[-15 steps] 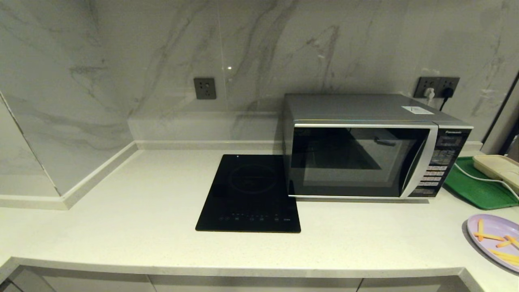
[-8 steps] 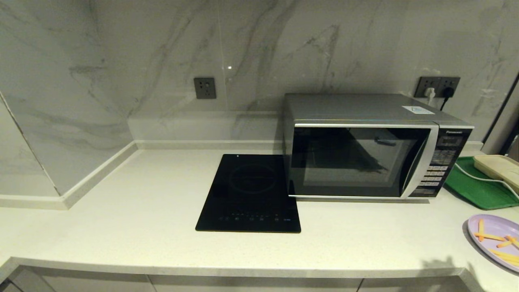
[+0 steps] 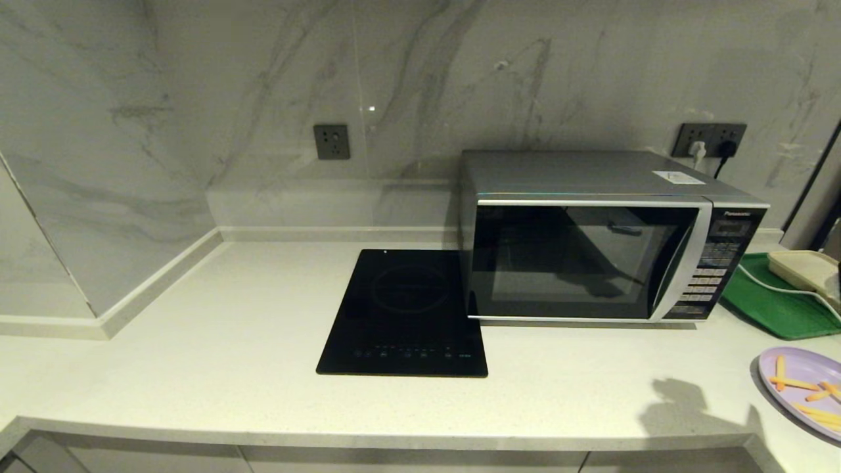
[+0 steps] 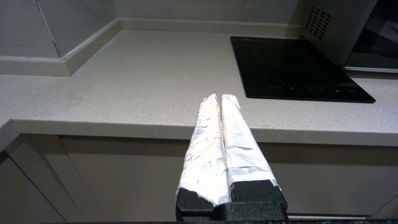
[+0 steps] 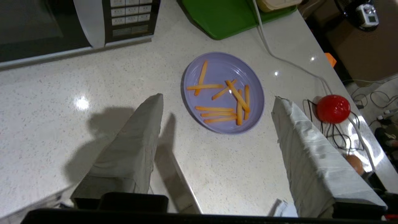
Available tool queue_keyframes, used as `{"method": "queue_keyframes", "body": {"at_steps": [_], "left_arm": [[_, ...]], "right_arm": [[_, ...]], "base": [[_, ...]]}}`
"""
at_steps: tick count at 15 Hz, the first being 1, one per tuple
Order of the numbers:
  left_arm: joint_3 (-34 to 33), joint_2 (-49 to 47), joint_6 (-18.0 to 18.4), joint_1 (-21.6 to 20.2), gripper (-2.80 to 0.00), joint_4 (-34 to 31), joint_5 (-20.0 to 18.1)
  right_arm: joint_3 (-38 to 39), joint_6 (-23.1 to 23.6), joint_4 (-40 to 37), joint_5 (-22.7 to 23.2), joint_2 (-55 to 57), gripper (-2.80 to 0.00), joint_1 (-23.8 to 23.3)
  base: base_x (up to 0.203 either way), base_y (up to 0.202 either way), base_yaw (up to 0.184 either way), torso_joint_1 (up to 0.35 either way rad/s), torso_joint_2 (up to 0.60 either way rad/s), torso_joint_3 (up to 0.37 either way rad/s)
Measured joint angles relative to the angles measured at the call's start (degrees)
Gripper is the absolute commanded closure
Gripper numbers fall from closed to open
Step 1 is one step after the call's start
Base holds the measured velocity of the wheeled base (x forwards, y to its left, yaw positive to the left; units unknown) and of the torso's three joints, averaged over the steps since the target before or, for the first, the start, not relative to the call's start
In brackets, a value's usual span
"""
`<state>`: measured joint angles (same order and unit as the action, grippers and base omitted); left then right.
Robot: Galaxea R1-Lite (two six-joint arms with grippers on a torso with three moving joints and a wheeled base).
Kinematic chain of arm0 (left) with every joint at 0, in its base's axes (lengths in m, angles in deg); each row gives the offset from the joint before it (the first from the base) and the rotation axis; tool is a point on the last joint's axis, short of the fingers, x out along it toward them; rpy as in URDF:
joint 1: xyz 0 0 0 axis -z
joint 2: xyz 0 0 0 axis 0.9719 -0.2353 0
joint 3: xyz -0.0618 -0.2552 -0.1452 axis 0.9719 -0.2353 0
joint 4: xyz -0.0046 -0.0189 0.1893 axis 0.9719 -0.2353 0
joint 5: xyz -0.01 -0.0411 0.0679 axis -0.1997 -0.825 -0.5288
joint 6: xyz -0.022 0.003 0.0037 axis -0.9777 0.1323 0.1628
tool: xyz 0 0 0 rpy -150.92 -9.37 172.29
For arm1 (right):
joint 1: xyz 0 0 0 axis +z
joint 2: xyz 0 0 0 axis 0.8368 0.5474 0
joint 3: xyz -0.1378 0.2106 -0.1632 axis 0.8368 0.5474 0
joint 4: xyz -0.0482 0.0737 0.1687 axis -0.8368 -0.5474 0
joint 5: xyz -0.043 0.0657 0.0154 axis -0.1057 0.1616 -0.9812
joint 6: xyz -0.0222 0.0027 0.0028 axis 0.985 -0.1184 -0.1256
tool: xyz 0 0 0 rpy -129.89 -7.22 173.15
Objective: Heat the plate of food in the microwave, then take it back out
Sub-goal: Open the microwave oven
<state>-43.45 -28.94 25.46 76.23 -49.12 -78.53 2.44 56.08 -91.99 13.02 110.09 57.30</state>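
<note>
The pale lavender plate of food (image 3: 801, 368) carries several orange fries and lies on the counter's front right, in front of the green tray. The silver microwave (image 3: 591, 243) stands behind it to the left, its dark glass door closed. My right gripper (image 5: 217, 98) hangs open above the counter just short of the plate (image 5: 224, 68), with nothing between its cloth-wrapped fingers (image 5: 140, 137). My left gripper (image 4: 220, 97) is shut and empty, held low before the counter's front edge, left of the cooktop. Neither gripper shows in the head view.
A black induction cooktop (image 3: 407, 312) lies left of the microwave. The green tray (image 3: 775, 302) holds a beige box (image 3: 805, 269). A white cable (image 5: 279, 59) trails past the plate. On the counter near its right edge sits a red round thing (image 5: 333, 109).
A shadow of my right arm has crept onto the counter's front right and grown. Nothing on the counter has moved.
</note>
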Motion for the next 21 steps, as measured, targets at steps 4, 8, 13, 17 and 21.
{"method": "queue_keyframes", "body": {"at_steps": [4, 8, 13, 17, 21], "left_arm": [[0.00, 0.00, 0.02, 0.00, 0.00, 0.00, 0.00], [0.00, 0.00, 0.00, 0.02, 0.00, 0.02, 0.02], [0.00, 0.00, 0.00, 0.00, 0.00, 0.02, 0.00], [0.00, 0.00, -0.01, 0.00, 0.00, 0.00, 0.02], [0.00, 0.00, 0.02, 0.00, 0.00, 0.02, 0.00]], "right_arm": [[6.21, -2.40, 16.43, -15.23, 7.91, -2.80, 5.78], [4.92, -8.87, 25.27, -26.41, 21.01, -2.80, 11.05], [-5.97, -16.63, 26.77, -29.83, 35.83, -2.80, 14.16], [-11.48, -18.54, 27.16, -29.92, 42.85, -2.80, 14.39], [-14.16, -18.63, 27.16, -29.70, 45.70, -2.80, 12.92]], "base": [[0.000, 0.000, 0.000, 0.000, 0.00, 0.000], [0.000, 0.000, 0.000, 0.000, 0.00, 0.000], [0.000, 0.000, 0.000, 0.000, 0.00, 0.000], [0.000, 0.000, 0.000, 0.000, 0.00, 0.000], [0.000, 0.000, 0.000, 0.000, 0.00, 0.000]]}}
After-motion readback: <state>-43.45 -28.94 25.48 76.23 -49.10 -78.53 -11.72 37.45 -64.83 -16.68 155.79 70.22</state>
